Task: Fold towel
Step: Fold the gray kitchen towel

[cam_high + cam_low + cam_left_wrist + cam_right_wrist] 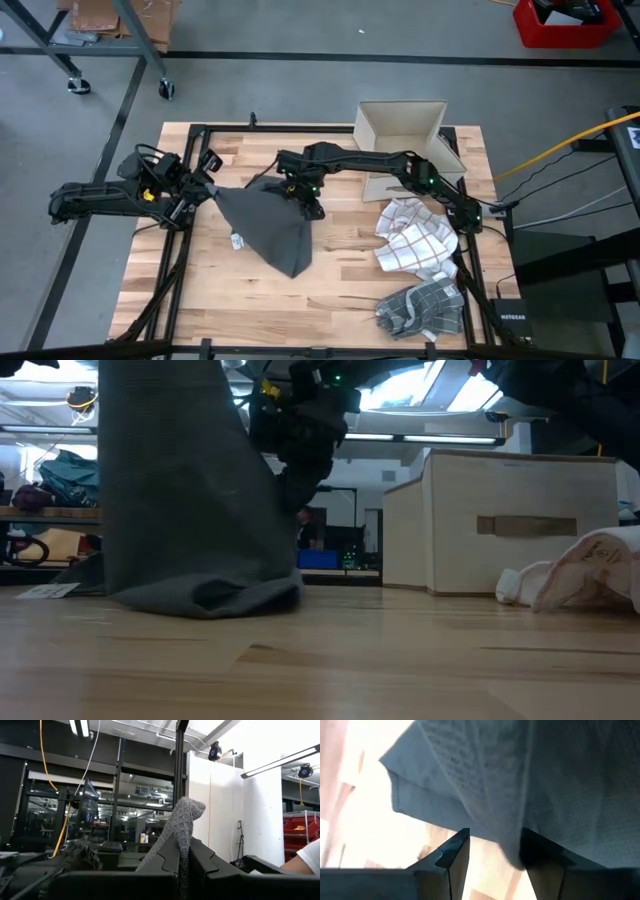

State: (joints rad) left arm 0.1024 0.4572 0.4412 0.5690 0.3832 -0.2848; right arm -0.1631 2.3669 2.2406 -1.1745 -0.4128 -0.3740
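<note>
The table is pale wooden planks inside a dark frame, its front part bare. On it lie three cloths: a grey checked one at the near right corner, a white checked one just behind that, and the dark grey towel left of centre, whose lower end rests bunched on the wood with a small white label beside it.

The towel is lifted by one corner and hangs between the arms, like a curtain in the low view. The left tool, at the table's left edge, is fully closed, with a fold of the knitted grey cloth pinched between its fingers and standing up above them. The right tool, reaching in over the middle of the table, has its fingers spread fairly wide; the towel's edge hangs just in front of them and drapes against one finger, and a gap shows between the fingers. It does not yet have a firm hold.

One open beige box stands at the back right of the table. Beyond the table is grey floor, a red bin, a yellow cable and, in the low view, shelving and ceiling lights.
</note>
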